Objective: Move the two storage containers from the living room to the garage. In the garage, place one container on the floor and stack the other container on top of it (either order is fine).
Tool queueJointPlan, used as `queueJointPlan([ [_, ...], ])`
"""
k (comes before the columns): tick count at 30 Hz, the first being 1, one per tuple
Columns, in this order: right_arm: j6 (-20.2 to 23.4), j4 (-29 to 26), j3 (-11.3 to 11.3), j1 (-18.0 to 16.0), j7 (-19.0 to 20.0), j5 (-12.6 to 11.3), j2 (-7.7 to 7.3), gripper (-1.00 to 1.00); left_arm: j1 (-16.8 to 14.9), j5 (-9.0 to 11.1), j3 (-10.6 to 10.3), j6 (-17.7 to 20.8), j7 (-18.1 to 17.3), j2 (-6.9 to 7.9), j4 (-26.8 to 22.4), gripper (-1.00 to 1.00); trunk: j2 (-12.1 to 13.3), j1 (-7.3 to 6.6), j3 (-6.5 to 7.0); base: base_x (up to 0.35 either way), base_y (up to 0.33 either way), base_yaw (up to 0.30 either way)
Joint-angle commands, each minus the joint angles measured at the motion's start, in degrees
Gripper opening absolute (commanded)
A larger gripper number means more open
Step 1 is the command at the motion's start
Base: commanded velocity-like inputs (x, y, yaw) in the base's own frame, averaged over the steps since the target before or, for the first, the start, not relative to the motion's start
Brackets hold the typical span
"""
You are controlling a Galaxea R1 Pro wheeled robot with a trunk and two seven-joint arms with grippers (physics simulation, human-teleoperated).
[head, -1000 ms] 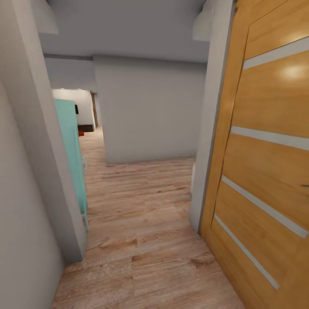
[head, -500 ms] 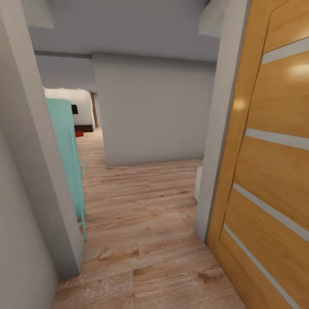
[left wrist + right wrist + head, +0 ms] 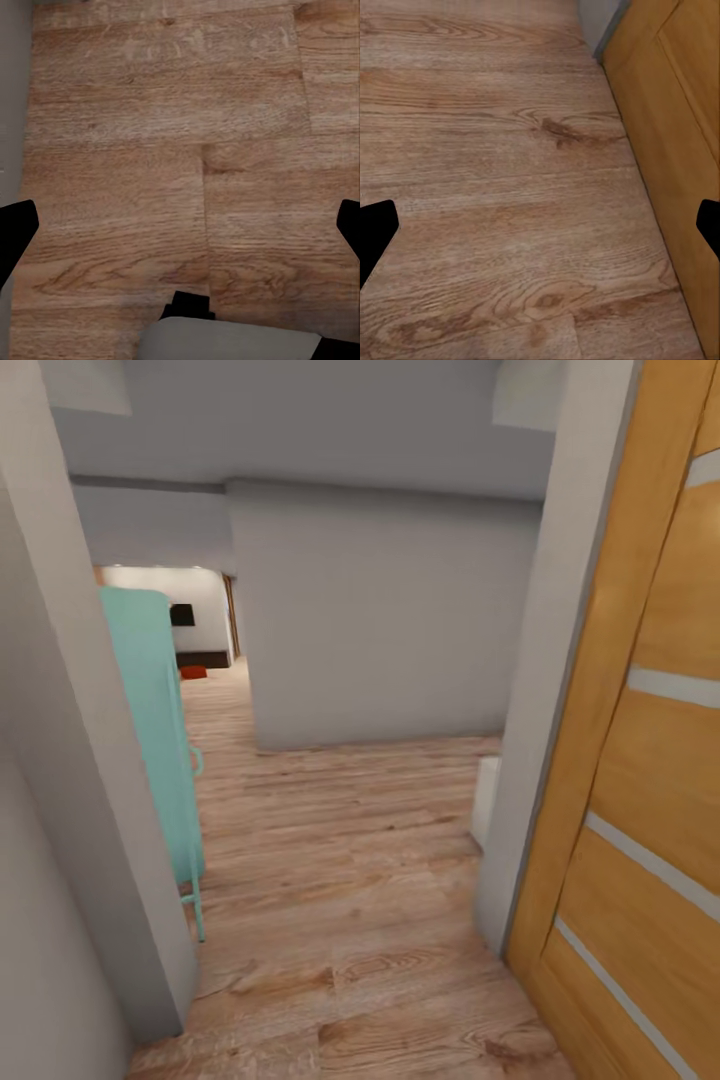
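- One storage container [image 3: 193, 672] shows in the head view as a small orange-red shape far off on the wood floor, past the end of the hallway, in front of a long dark low cabinet [image 3: 203, 658] in the living room [image 3: 185, 628]. It is too small to make out more, and whether a second one sits with it cannot be told.
- Above that cabinet a dark wall TV [image 3: 182, 616] hangs on a white wall.
- The left gripper [image 3: 180, 232] hangs over bare wood plank floor [image 3: 150, 150]; its two black fingertips [image 3: 15, 232] stand at opposite edges of the left wrist view, spread wide, nothing between them.
- The right gripper [image 3: 540, 232] is likewise spread wide over the planks, one black fingertip [image 3: 373, 232] at each side, holding nothing.
- Beside the right gripper, an orange-brown wooden door [image 3: 675, 150] meets the floor, with a grey wall corner [image 3: 598, 19] at its far end.
- In the head view that door [image 3: 640, 740] stands open at the right, with pale horizontal stripes, next to a grey door jamb [image 3: 545, 710].
- A flat mint-green board with thin folded legs stands upright at the left, partly behind a grey wall edge [image 3: 90, 790].
- A grey wall block [image 3: 380, 620] faces the camera across the hallway, with the passage running on to its left.
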Motion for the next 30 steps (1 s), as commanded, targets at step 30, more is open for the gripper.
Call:
queueJointPlan([
  [30,0.09,-0.08,0.05,0.06,-0.41,0.60,0.03,1.00,0.01,0.19,0.15,-0.09,-0.04,-0.03,-0.07,1.00,-0.02,0.04,-0.04,0.325,-0.054,0.080],
])
